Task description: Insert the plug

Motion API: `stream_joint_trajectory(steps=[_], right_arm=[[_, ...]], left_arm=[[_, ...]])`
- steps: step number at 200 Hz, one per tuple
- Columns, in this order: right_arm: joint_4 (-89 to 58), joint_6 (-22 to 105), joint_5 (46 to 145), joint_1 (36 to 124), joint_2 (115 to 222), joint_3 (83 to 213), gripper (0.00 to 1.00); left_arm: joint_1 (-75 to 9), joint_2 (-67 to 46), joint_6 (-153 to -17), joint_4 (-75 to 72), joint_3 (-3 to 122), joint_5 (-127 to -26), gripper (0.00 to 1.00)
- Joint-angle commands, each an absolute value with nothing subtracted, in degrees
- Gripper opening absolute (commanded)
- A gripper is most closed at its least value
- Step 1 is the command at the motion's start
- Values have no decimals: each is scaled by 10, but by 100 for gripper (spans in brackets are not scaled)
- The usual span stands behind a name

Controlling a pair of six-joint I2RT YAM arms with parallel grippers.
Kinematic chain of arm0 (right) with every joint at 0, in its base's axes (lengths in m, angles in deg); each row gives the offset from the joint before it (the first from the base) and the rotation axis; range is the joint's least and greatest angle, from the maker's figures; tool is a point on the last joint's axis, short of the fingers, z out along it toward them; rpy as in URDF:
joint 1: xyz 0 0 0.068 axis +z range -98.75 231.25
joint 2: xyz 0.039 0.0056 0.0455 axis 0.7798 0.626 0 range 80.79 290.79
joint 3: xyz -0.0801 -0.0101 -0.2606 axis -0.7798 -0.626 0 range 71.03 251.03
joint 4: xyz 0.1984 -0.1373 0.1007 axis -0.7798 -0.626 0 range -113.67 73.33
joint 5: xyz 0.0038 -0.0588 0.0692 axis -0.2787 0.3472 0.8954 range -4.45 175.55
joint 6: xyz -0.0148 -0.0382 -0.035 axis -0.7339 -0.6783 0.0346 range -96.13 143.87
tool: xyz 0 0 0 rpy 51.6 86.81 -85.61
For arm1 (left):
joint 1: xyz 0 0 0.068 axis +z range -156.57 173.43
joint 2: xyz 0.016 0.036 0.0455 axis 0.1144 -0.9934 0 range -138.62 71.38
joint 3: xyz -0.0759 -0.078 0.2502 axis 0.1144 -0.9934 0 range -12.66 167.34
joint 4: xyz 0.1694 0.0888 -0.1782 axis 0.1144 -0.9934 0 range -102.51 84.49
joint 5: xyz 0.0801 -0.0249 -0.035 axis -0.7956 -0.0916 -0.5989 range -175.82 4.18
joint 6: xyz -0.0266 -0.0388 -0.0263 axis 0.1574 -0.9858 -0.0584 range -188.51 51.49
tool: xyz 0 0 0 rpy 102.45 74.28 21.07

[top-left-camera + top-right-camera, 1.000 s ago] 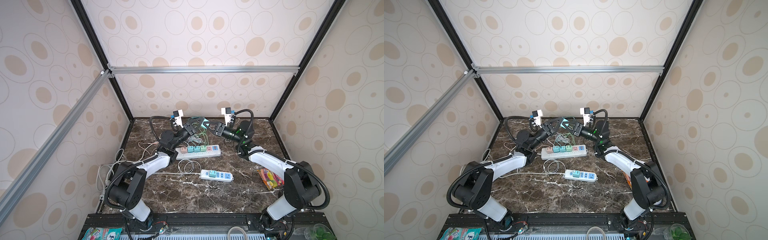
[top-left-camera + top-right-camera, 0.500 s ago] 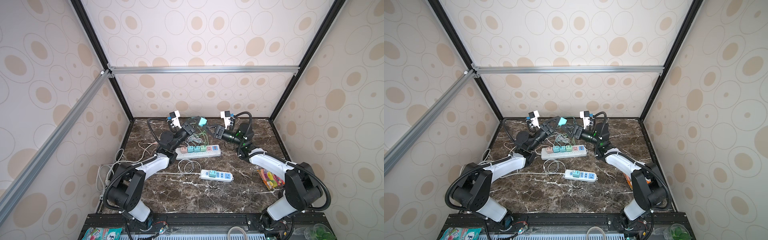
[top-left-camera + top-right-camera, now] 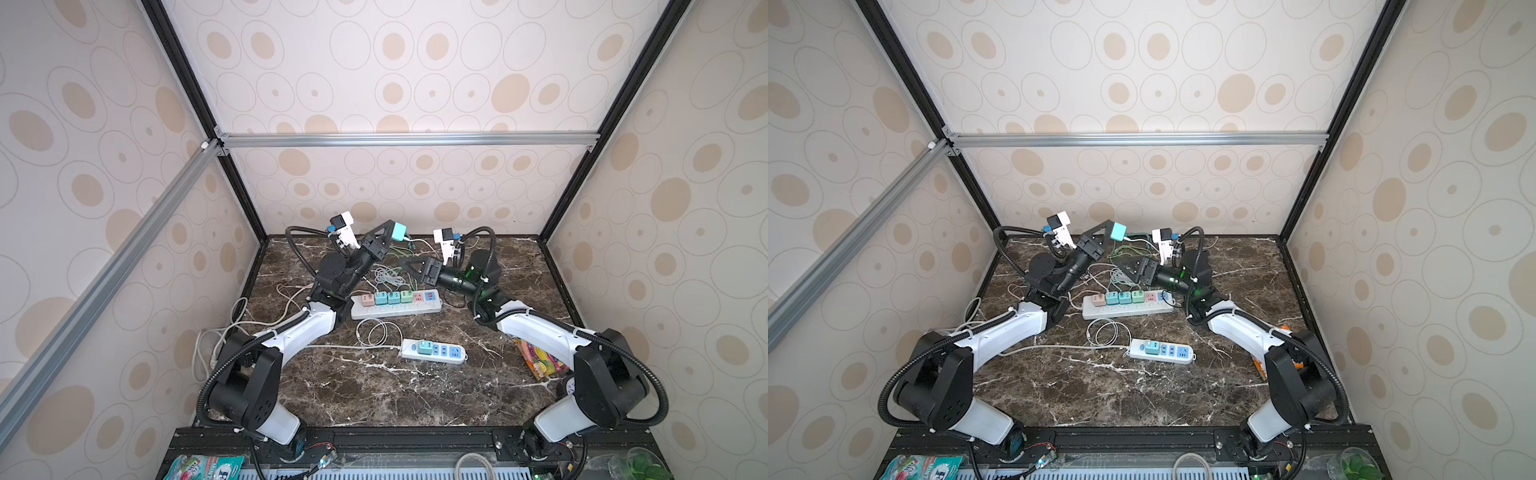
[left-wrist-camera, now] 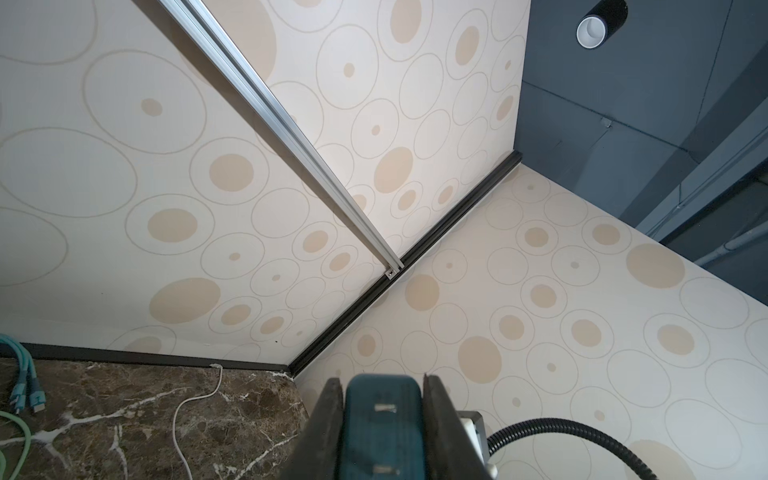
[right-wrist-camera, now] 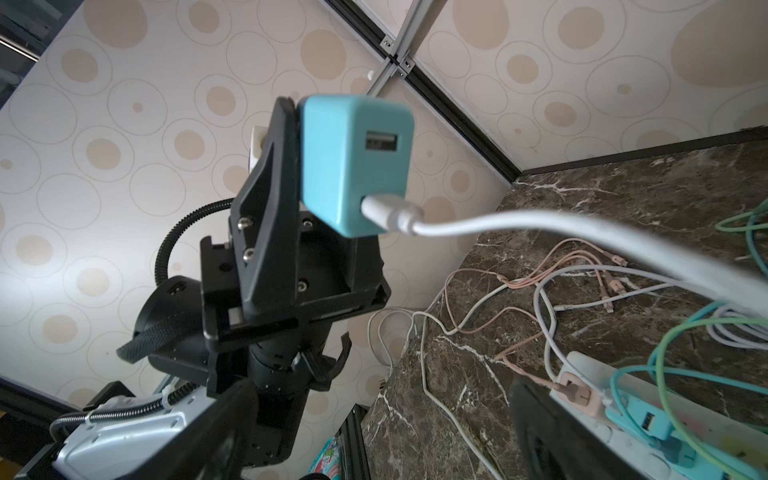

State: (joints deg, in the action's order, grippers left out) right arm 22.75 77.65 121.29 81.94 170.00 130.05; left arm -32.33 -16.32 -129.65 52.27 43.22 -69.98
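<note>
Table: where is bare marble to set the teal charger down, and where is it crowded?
Widest bare patch: front marble, between the small power strip and the front edge. Another: back right corner, behind the right arm. Crowded: cable tangle behind the long power strip, and loose cords at the left edge.

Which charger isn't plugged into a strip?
The teal charger, held aloft in the left gripper; the rest sit in the long strip or short strip.
</note>
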Motion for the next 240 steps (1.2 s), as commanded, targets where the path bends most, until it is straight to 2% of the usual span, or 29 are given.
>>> stream_joint_trajectory(steps=[1,44,111,142,186,240], right_arm=[[261,811,1179,820,1706,1318,90],[241,810,1174,819,1696,1331,85],[235,806,1146,817,1710,1352,76],[187,781,1150,818,1703,1372,71],[188,799,1255,818,1754,1416,63],[212,792,1308,817,1749,1414,57]], left_arm=[[-322,-137,-1291,523,425,-691,0],[-322,-108,-1248,459,413,-704,0],[-322,-89,-1241,449,381,-707,0],[-321,-68,-1205,411,373,-726,0],[-320,-82,-1236,469,372,-659,0],[-309,-90,-1293,529,366,-630,0]])
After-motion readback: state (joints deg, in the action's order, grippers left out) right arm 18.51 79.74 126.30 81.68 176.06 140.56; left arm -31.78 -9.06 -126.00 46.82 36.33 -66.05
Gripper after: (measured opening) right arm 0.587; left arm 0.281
